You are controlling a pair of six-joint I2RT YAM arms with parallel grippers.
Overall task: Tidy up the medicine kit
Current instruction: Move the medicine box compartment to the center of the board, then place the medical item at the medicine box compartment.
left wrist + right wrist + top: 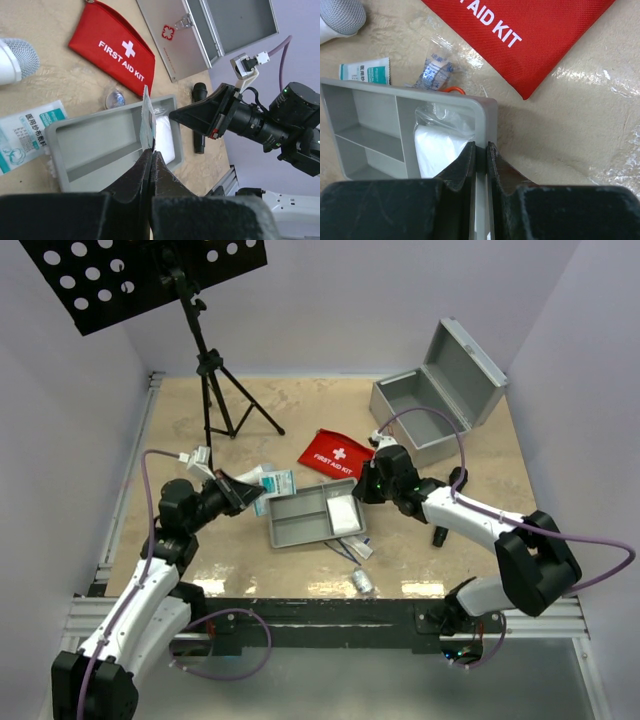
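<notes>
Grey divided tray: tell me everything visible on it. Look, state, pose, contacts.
The grey tray looks like matte moulded plastic: rectangular, raised walls, three compartments. It lies flat on the table, slightly skewed, near the red pouch. One end compartment holds a white pack in clear wrap; the others look empty. The right end effector is shut on that end's wall. The left end effector holds a thin packet over it; contact unclear.
</notes>
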